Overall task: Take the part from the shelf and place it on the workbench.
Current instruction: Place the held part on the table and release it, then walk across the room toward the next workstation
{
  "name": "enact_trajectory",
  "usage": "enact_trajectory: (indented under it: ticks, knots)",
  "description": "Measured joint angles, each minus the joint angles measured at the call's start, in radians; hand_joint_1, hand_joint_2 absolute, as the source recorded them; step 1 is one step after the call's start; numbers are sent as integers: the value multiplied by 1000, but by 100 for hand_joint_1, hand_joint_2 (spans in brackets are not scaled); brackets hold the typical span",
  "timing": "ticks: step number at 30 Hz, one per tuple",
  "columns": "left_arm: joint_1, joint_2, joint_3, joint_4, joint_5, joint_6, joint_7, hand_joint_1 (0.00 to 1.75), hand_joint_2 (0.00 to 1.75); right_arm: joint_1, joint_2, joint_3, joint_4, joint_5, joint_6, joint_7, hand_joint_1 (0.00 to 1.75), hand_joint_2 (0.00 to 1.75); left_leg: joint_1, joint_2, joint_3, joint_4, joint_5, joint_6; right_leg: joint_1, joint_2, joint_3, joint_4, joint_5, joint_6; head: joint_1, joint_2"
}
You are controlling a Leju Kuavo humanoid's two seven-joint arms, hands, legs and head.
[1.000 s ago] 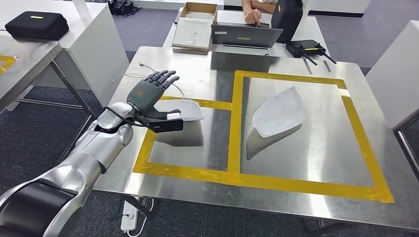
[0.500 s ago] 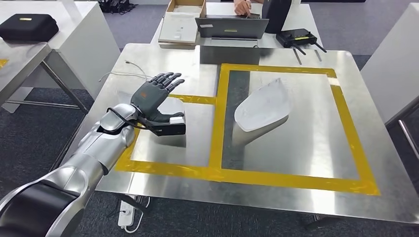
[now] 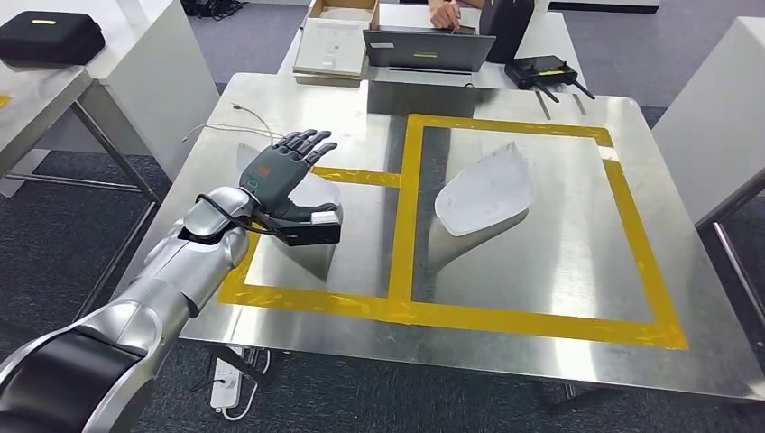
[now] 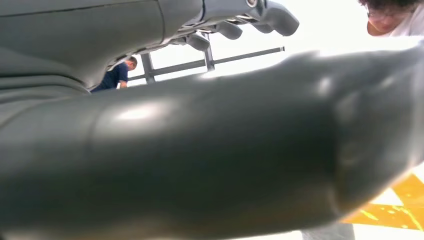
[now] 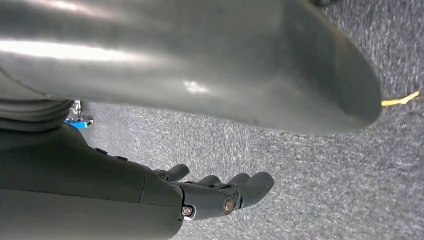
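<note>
Lying right of robot hand (image 3: 287, 177): part (image 3: 483, 192)

Looks like a lab/office space I'm in: steel workbench (image 3: 541, 298) marked with yellow tape (image 3: 406, 216), grey carpet (image 3: 54, 225), person at a laptop (image 3: 428, 50), router (image 3: 541, 72), power strip (image 3: 225, 390) underneath.

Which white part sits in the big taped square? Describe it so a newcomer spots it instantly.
Start at the steel workbench marked with yellow tape. In the larger, right-hand taped square lies a white shell-like part, broad and curved, tapering to a point toward the far side. The other white part sits in the smaller square, partly behind the robot's left hand.
</note>
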Motion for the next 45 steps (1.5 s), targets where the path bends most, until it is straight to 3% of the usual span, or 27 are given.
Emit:
enact_trajectory:
  ticks: [2,4,5,7,8,9,12,14,17,18,20,21,22,24,25,27,29,32,33,35,36,37,39,40,41,43,45]
  knots:
    - [0,-9,0,1,0,-4,-1,0,0,-2,-7,0,0,6,5,-6,0,0,2,4,-14,5,9,0,-2,-1,-37,120,-63,8,3,0]
    - [0,-20,0,1,0,-3,0,0,0,-5,-15,0,0,11,9,-9,0,0,5,7,-35,18,17,-5,-5,-2,-34,159,-63,17,5,0]
    - [0,-26,0,0,-1,-3,1,0,0,-7,-19,0,0,12,10,-8,0,0,8,7,-48,26,22,-9,-7,-3,-8,130,-39,21,5,0]
    - [-3,-41,0,-3,-2,-3,4,0,0,-15,-25,0,0,16,12,-7,0,0,13,7,-75,42,35,-20,-10,-3,71,11,-5,26,8,0]
    - [-4,-49,0,-6,-4,-3,6,0,0,-18,-27,1,0,18,14,-6,0,0,14,6,-84,46,42,-27,-8,0,99,-35,2,21,8,0]
    - [-6,-56,0,-9,-5,-3,8,0,0,-20,-28,2,0,21,16,-6,0,0,14,5,-90,50,50,-33,-6,3,114,-65,0,13,9,0]
    - [-11,-70,0,-13,-6,-4,13,0,0,-23,-31,7,0,26,20,-6,0,0,16,1,-94,42,74,-53,0,4,101,-70,19,-17,8,0]
    - [-13,-72,0,-13,-7,-4,16,0,0,-25,-31,12,0,27,21,-8,0,0,17,2,-110,69,29,-63,-3,-1,81,-73,45,-34,4,0]
    - [-15,-71,0,-13,-9,-5,18,0,0,-26,-31,16,0,30,21,-9,0,0,18,5,-144,237,-126,-71,-3,-5,37,-74,85,-46,-5,0]
    - [-14,-71,0,-13,-9,-5,18,0,0,-26,-31,17,0,31,21,-8,0,0,18,5,-145,294,-149,-72,-2,-6,20,-74,98,-47,-6,0]
    - [-13,-71,0,-13,-10,-6,19,0,0,-26,-31,20,0,34,21,-6,0,0,18,5,-110,332,-130,-69,1,-8,-16,-74,127,-45,-7,0]
    - [-13,-70,0,-13,-11,-6,20,0,0,-26,-31,22,0,35,21,-5,0,0,17,5,-69,303,-109,-64,1,-9,-33,-73,141,-43,-7,0]
    - [-14,-71,0,-15,-11,-7,20,0,0,-26,-31,23,0,34,21,-4,0,0,14,5,-13,245,-106,-57,2,-9,-46,-73,153,-40,-8,0]
    - [-17,-74,0,-20,-12,-8,20,0,0,-25,-31,24,0,31,21,-2,0,0,7,6,88,111,-136,-44,2,-11,-61,-76,177,-30,-7,0]
    - [-19,-76,0,-22,-12,-9,20,0,0,-24,-31,24,0,29,21,0,0,0,2,6,113,67,-151,-39,0,-12,-62,-82,190,-22,-7,0]
    - [-18,-78,0,-22,-13,-10,19,0,0,-22,-31,24,0,26,21,6,0,0,-2,7,111,41,-138,-28,-6,-13,-62,-100,215,-7,-6,0]
    - [-16,-80,0,-20,-14,-11,19,0,0,-19,-31,24,0,24,21,10,0,0,1,12,100,27,-109,-10,-9,-10,-71,-90,186,4,-6,0]
    - [-15,-85,0,-19,-14,-11,18,0,0,-16,-30,24,0,19,19,12,0,0,3,15,57,23,-63,3,-10,-8,-108,65,29,15,3,0]
    - [-13,-85,0,-18,-14,-11,17,0,0,-16,-30,24,0,16,18,12,0,0,2,15,38,25,-48,3,-10,-8,-116,129,0,17,5,0]
    - [-8,-85,0,-16,-9,-9,16,0,0,-17,-31,23,0,7,13,15,0,0,3,17,-1,30,-21,-1,-10,-9,-96,186,18,21,6,0]
    - [-6,-85,0,-15,-4,-9,14,0,0,-17,-31,22,0,4,11,18,0,0,5,17,-21,35,-9,-4,-11,-9,-62,167,44,22,7,0]
    - [-4,-86,0,-16,1,-9,11,0,0,-18,-31,22,0,0,9,22,0,0,6,17,-39,41,2,-8,-11,-9,-11,116,56,23,7,0]
    - [-3,-86,0,-18,8,-9,6,0,0,-19,-31,21,0,-6,6,29,0,0,6,16,-64,51,20,-20,-7,-7,89,-15,30,16,8,0]
    - [-3,-88,0,-20,10,-9,3,0,0,-20,-31,20,0,-8,4,30,0,0,5,16,-69,53,28,-27,-4,-6,117,-59,11,8,8,0]
    - [-2,-89,1,-21,11,-9,2,0,0,-19,-31,19,0,-9,3,33,0,0,5,16,-71,52,37,-33,0,-5,126,-79,2,-1,8,0]
    - [-1,-90,1,-20,12,-9,-1,0,0,-19,-30,16,0,-11,1,35,0,0,7,15,-74,50,45,-45,-1,-6,113,-81,20,-19,7,0]
    - [0,-86,1,-20,12,-7,-3,0,0,-20,-29,15,0,-11,1,33,0,0,10,13,-92,92,-13,-55,-4,-10,94,-85,46,-35,2,0]
